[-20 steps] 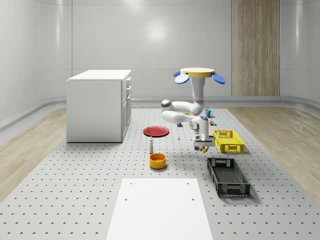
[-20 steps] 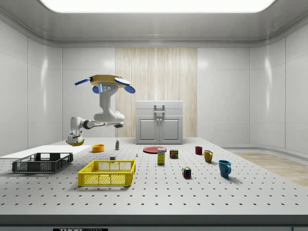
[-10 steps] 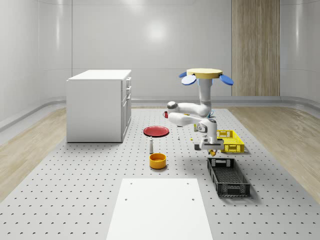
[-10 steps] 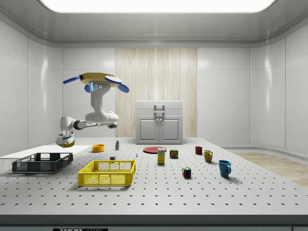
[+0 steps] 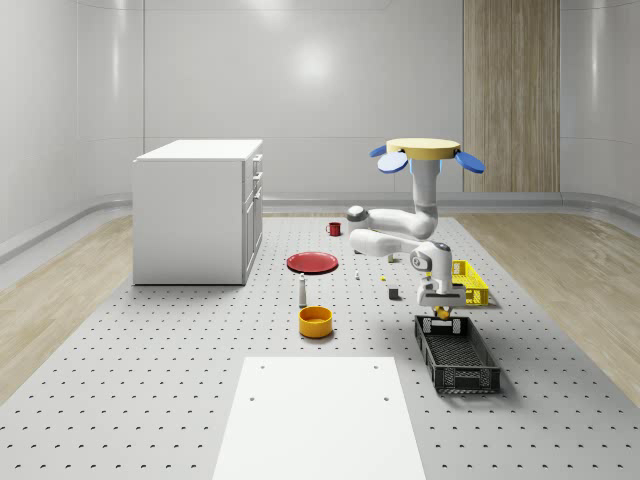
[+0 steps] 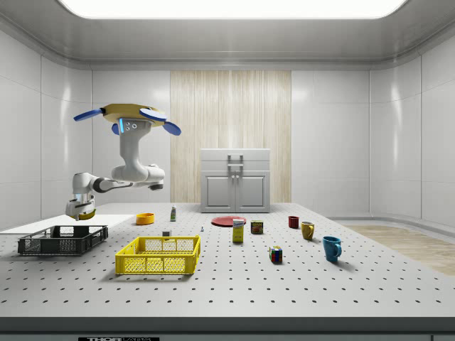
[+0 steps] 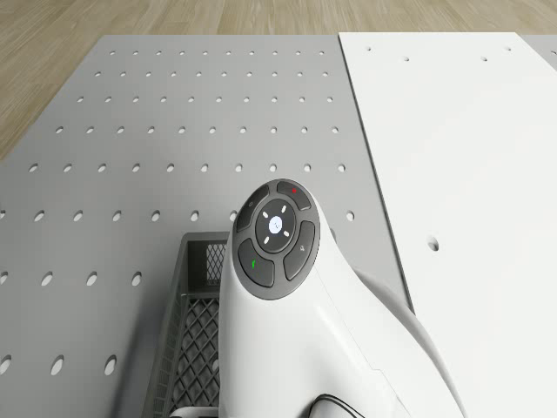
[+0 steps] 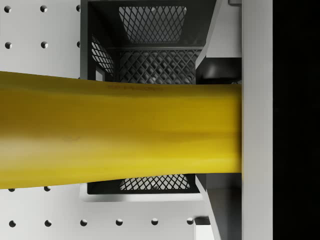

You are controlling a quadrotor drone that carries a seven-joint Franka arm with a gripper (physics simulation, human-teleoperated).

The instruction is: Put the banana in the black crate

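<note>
Overhead, the whole-scene view places the drone (image 5: pixel 427 155) hovering above the perforated table (image 5: pixel 150 380), over the yellow crate (image 5: pixel 472 285), with the arm bent down so the gripper (image 5: pixel 440 314) hangs just above the far end of the black crate (image 5: pixel 457 352). From the side view the drone (image 6: pixel 126 117) is clearly airborne and the gripper (image 6: pixel 82 212) sits a little above the black crate's (image 6: pixel 62 239) rim, not inside it. Looking along the gripper, the wrist view adds what the others leave too small: the banana (image 8: pixel 120 130) lies crosswise directly over the black crate's (image 8: pixel 150 60) mesh floor, and the fingers (image 8: pixel 256 120) are clamped against its end, gripping it. Down from the drone's body, the arm's wrist covers part of the black crate (image 7: pixel 196 322), which lies just beside the white panel (image 7: pixel 470 174).
</note>
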